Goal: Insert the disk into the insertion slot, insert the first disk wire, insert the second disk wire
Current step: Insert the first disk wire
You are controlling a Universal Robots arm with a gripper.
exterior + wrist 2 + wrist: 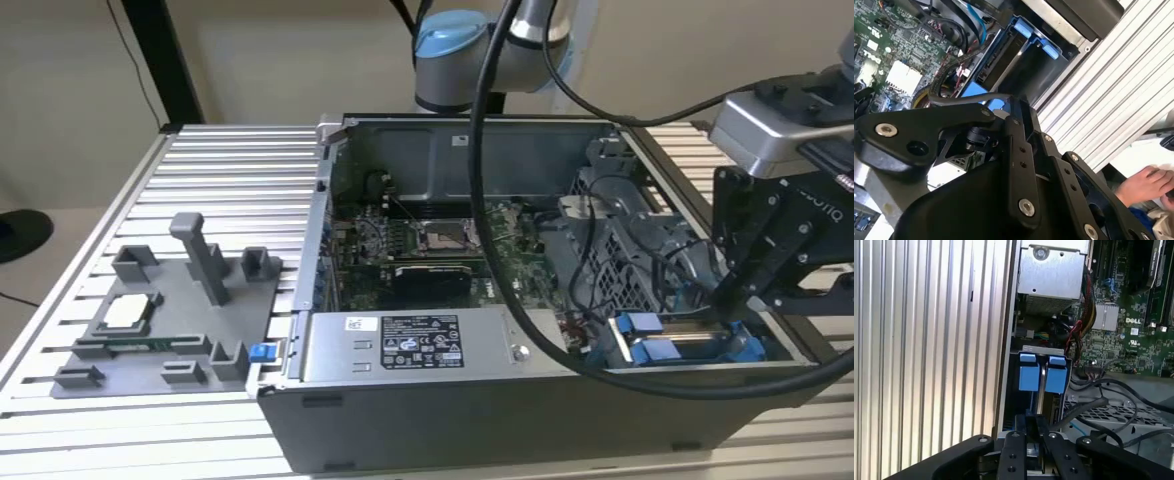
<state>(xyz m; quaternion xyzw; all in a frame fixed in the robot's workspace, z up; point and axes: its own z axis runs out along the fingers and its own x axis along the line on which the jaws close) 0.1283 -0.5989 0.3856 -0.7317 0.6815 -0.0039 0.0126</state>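
disk point(1029, 375): seated in insertion slot point(1026, 65), in the PC case point(441, 430) corner at exterior view's right
long axis: along case's near wall; blue-tabbed end faces power-supply box point(414, 345)
gripper point(1033, 420): above disk's opposite end
fingers: pressed close together; cannot tell if anything is pinched
case: open-topped, on ribbed table point(227, 160)

The disk point(674, 350) sits in the insertion slot point(727, 335), on the exterior view's right of the case point(534, 420).
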